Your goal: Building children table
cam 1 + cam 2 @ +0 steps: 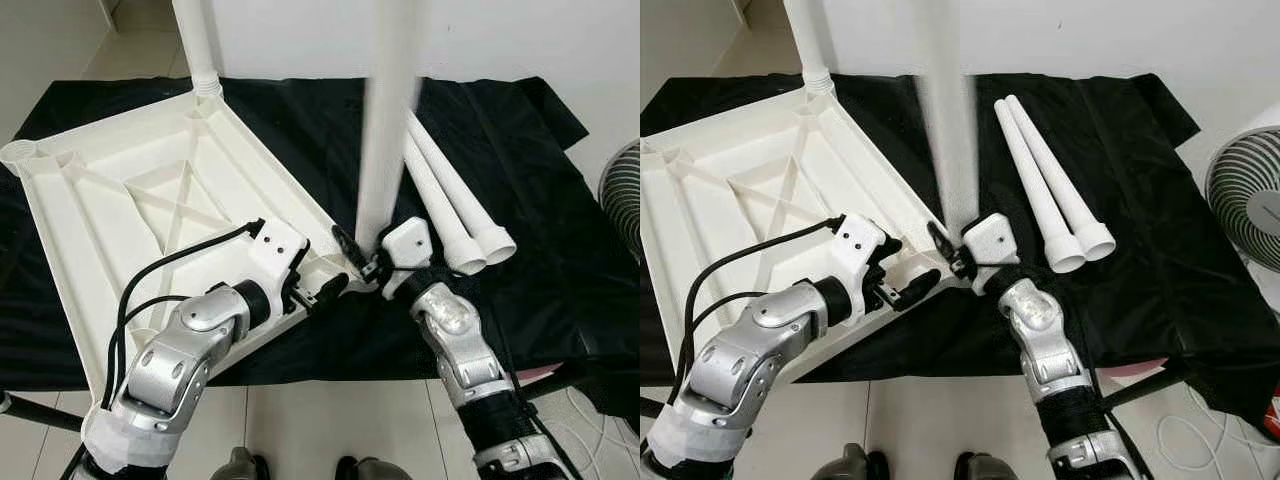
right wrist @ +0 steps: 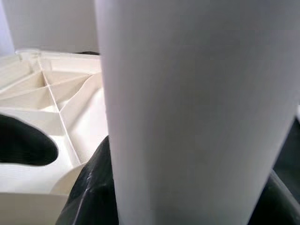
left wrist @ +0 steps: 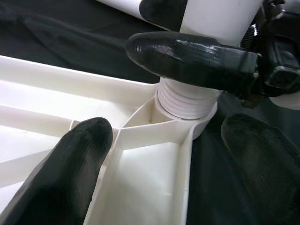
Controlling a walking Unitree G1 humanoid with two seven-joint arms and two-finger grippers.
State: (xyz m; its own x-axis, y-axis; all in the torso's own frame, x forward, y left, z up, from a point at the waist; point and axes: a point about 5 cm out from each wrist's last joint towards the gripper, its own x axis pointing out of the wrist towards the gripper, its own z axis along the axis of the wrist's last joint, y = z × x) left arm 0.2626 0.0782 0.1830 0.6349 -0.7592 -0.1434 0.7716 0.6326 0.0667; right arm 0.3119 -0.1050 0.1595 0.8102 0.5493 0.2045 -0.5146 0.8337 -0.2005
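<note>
A white plastic tabletop lies upside down on a black cloth. One white leg stands in its far corner. A second leg stands upright at the near corner, its threaded end seated in the corner socket. My right gripper is shut on this leg just above the socket; the leg sits between its fingers. My left gripper is open and straddles the tabletop's rim beside that corner, one finger inside the rim and the other over the cloth.
Two loose white legs lie side by side on the cloth to the right of the corner. A fan stands at the far right, with a cable on the tiled floor near the cloth's front edge.
</note>
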